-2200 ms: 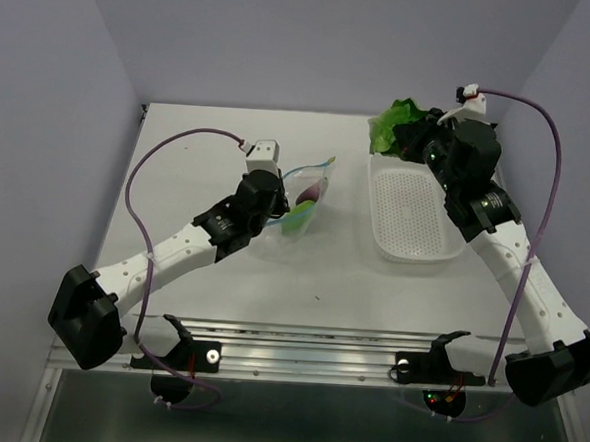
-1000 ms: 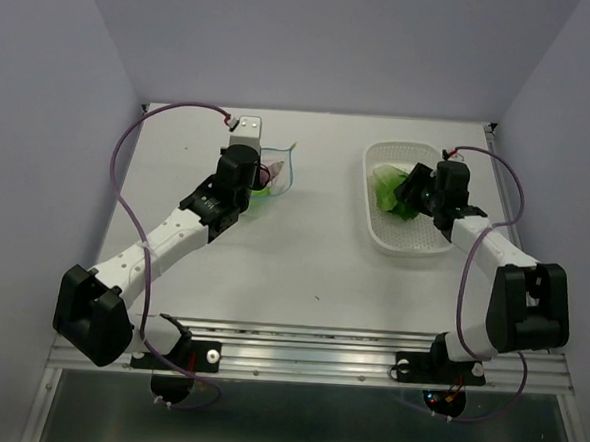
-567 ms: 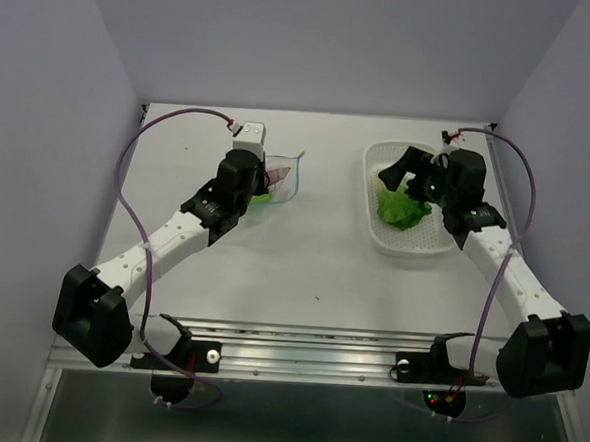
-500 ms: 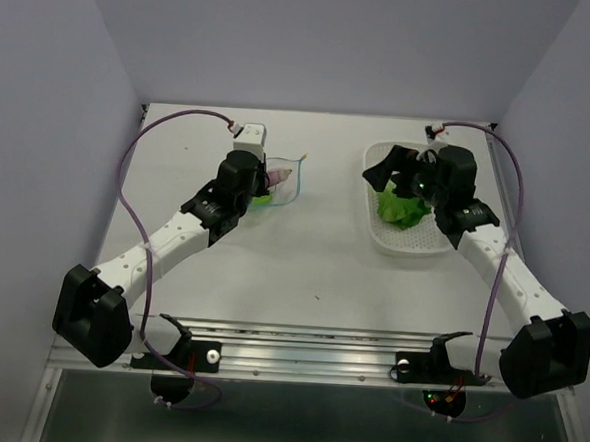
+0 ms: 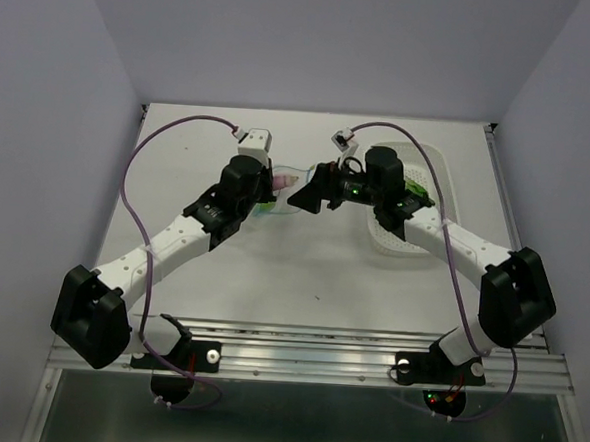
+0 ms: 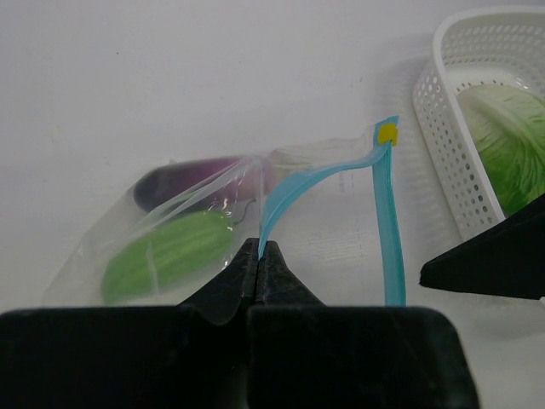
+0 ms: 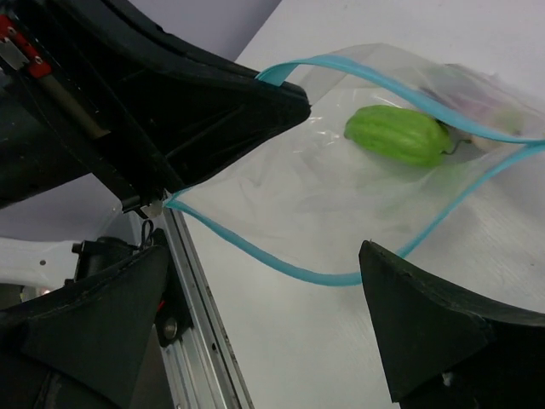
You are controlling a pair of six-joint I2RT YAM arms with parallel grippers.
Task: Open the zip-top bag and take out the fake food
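**Bag-mouth entry.** My left fingers (image 6: 228, 286) are clenched on the zip strip (image 6: 387, 239) of the bag (image 6: 192, 226), propping its mouth agape on the tabletop (image 5: 322, 273) between the arms. My right fingers (image 7: 443, 332) stand spread wide before that mouth. I judge it best to enter low and centred, close on the green piece (image 7: 398, 135) — not the film.

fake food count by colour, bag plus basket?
Green: 2 (ridged piece in the zip-top bag, leafy piece in the white basket)
Purple: 1 (long piece in the bag)
Total: 3
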